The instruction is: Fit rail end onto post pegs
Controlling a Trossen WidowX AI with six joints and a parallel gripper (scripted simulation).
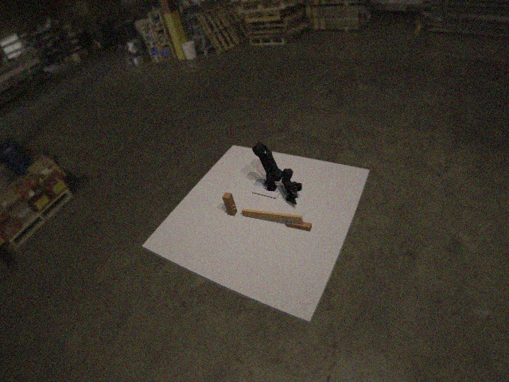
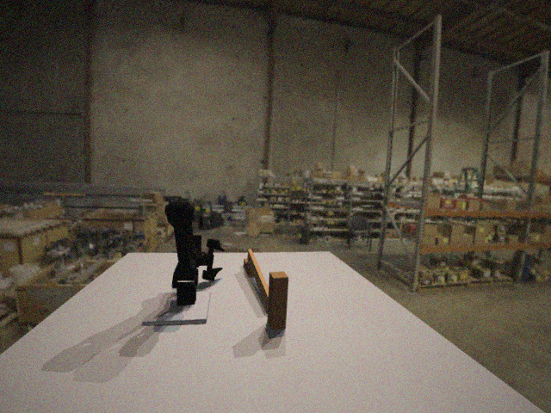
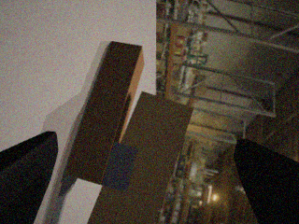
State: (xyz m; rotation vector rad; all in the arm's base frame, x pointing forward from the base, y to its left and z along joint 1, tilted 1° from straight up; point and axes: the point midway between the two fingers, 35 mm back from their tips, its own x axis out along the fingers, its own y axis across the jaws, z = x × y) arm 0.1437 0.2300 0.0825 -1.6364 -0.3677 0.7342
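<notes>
Presumably to take the rail (image 1: 267, 216) (image 2: 257, 276) (image 3: 151, 135) near its raised far end, the gripper (image 1: 294, 196) (image 2: 217, 258) (image 3: 149, 146) stands wide open and empty beside it, while its near end lies low before the post (image 1: 229, 204) (image 2: 278, 300).

A pale, four-cornered tabletop (image 1: 262, 255) (image 2: 337, 364) (image 3: 56, 56) carries a wooden post (image 1: 229, 204) (image 2: 277, 302), upright nearer the left edge from above, and a long wooden rail (image 1: 267, 216) (image 2: 259, 276) (image 3: 145, 149) beside a low block (image 1: 301, 225) (image 3: 105, 112).

In the top view, a gap separates the rail's left end (image 1: 249, 213) from the upright post (image 1: 230, 204). The post blocks passage leftward along the rail; at the right, the footboard block (image 1: 302, 225) obstructs its near side.
</notes>
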